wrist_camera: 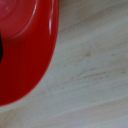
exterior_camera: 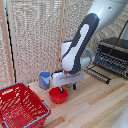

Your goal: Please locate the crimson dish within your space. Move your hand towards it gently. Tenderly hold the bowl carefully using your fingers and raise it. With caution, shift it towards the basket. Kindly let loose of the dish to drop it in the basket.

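The crimson dish [exterior_camera: 57, 96] is a small glossy red bowl resting on the wooden table, just to the exterior view's right of the basket [exterior_camera: 20, 106]. My hand [exterior_camera: 68, 88] is low over the bowl's far-right rim. One dark finger [exterior_camera: 61, 90] hovers above the bowl and the other [exterior_camera: 74, 86] stands outside it, with a gap between them, so the hand is open. In the wrist view the red bowl [wrist_camera: 25, 50] fills a large part of the picture over pale wood. A dark sliver at that frame's edge is too cropped to identify.
A small blue cup [exterior_camera: 44, 79] stands just behind the bowl, next to the arm. A black appliance [exterior_camera: 114, 54] with a wire rack [exterior_camera: 98, 75] in front of it is on the exterior view's right. A slatted screen [exterior_camera: 35, 35] backs the table.
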